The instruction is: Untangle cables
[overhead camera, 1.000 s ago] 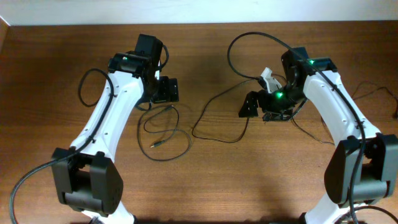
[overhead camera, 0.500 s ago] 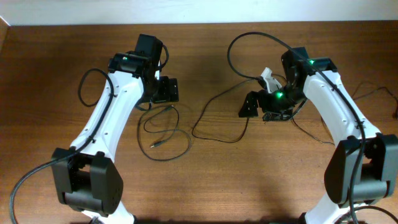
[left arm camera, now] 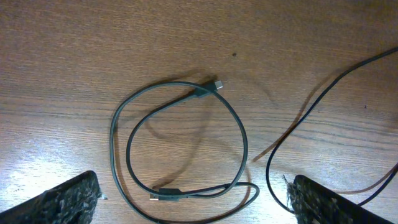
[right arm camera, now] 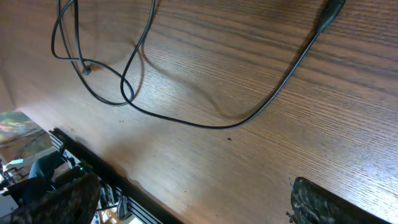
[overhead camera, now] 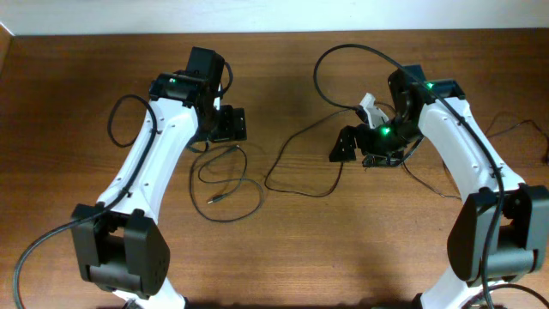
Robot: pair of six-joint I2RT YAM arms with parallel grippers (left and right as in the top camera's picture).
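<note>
Overhead first: pale wall strip (overhead camera: 274, 15) along the bench (overhead camera: 283, 257) edge at 12 o'clock, and loads of bare wood from 5 to 7 o'clock between the two arm bases. Another bench edge down at 7 o'clock in the right wrist view, with blurry clutter past it, can't make out what. Dark brown wood grain all over, flat and matte.

Looped cable (overhead camera: 225, 184) sprawled at 8 o'clock from centre, just below the left end effector (overhead camera: 228, 124). Long cable (overhead camera: 300, 190) curving through the middle toward 5 o'clock, then up toward the right end effector (overhead camera: 347, 144) at 3 o'clock. Touching it or not, can't tell.

Left wrist view: same loop dead centre, roughly two turns, small plug up at 12 o'clock. Left fingers (left arm camera: 56, 202) spread wide at 7 and 5 o'clock, nothing pinched. Right wrist view: right fingers (right arm camera: 56, 199) just as wide apart, gripping nothing, long cable sweeping across the bench from 1 to 10 o'clock.
</note>
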